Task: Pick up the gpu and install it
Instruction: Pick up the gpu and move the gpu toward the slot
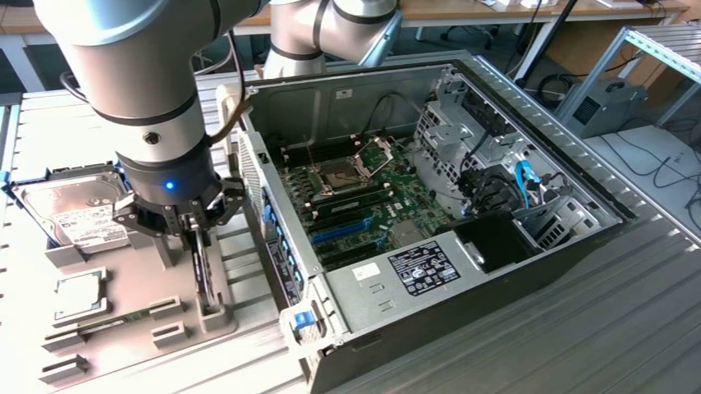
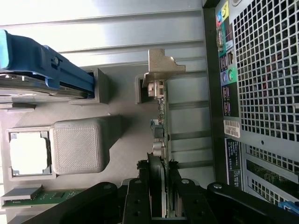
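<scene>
Pick-up stage: end effector [image 1: 195, 234] clamped narrow on the gpu [image 2: 161, 116], which stands upright in its grey holder [image 1: 213, 316]. Lifting it calls for a straight, square pull.

The arm [image 1: 131, 74] is a thick silver-grey tube with one small dark hole. A black cable [image 1: 233, 82] runs above the blue light [image 1: 167, 185]. Below the light, the black gripper [image 1: 195, 236] has linked bars and bolts.
</scene>
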